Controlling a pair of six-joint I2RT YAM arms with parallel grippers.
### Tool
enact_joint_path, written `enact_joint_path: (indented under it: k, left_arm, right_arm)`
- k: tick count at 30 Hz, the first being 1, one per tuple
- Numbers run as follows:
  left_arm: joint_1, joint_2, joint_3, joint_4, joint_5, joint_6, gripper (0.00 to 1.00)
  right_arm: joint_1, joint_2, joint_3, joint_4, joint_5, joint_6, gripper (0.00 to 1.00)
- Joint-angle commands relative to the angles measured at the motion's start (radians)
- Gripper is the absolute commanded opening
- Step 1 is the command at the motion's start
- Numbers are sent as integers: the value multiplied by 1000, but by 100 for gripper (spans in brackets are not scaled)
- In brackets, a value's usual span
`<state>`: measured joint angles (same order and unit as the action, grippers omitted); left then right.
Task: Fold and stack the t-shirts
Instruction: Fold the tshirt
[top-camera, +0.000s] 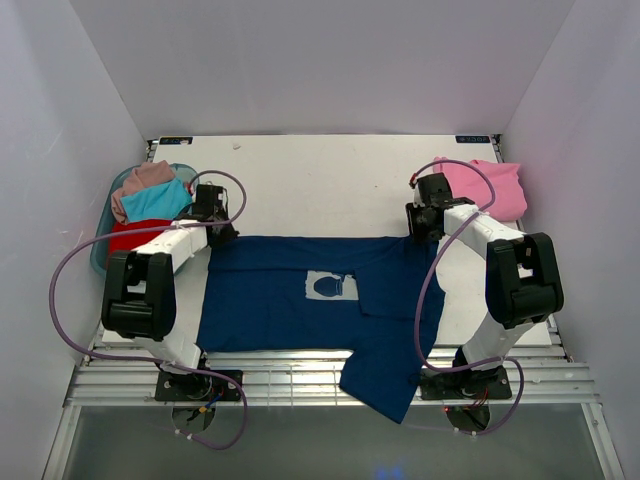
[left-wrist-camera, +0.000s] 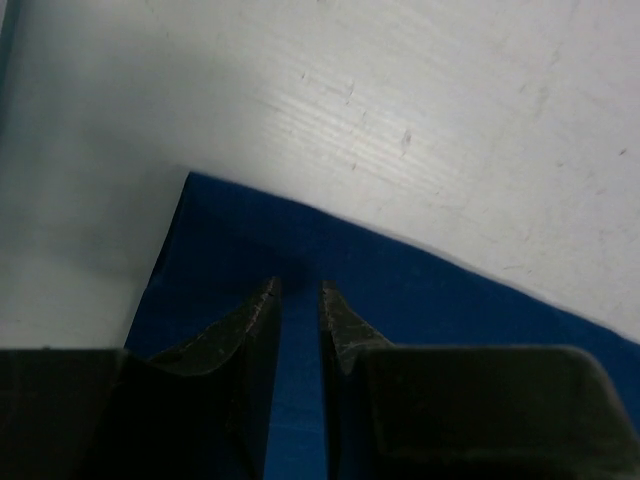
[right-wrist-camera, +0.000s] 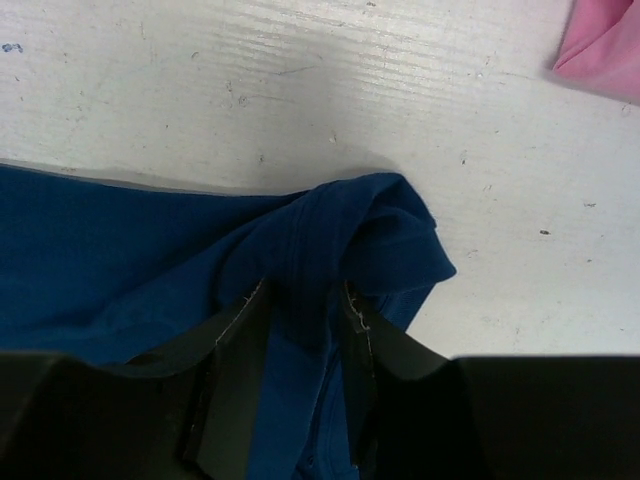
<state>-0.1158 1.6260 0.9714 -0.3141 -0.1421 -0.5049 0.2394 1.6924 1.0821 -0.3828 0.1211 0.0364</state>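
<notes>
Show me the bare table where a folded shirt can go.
Free: the far strip of table, bordered by the bin left, the pink shirt right and the navy shirt nearside. Crowded: the near half, under the navy shirt, left arm and right arm.

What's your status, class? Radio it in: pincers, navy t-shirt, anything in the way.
Right pincer shut on navy t-shirt, far corner bunched. Left pincer at other far corner, grip unclear. Shirt flat, part overhanging near edge. Path clear.

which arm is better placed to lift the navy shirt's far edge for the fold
Right: the right pincer has a bunched corner of the navy t-shirt between its fingers; the left pincer sits over flat cloth at its corner, grip unclear.
</notes>
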Motion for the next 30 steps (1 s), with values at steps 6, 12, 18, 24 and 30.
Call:
enact_joint_path:
  k: [6, 12, 18, 24, 30]
  left_arm:
    - [-10, -74, -63, -22, -31, -21, 31]
    - [-10, -15, -47, -14, -70, -11, 31]
    - [-10, 11, -28, -6, -93, -7, 30]
    - [-10, -5, -43, -13, -125, -4, 30]
    - [-10, -12, -54, -16, -143, -4, 30]
  right_arm:
    - [1, -16, -2, 16, -11, -7, 32]
    - [1, -17, -5, 12, 2, -10, 17]
    - [1, -27, -19, 9, 37, -18, 13]
    - [0, -11, 5, -57, 141, -9, 12]
    - [0, 1, 44, -166, 190, 17, 12]
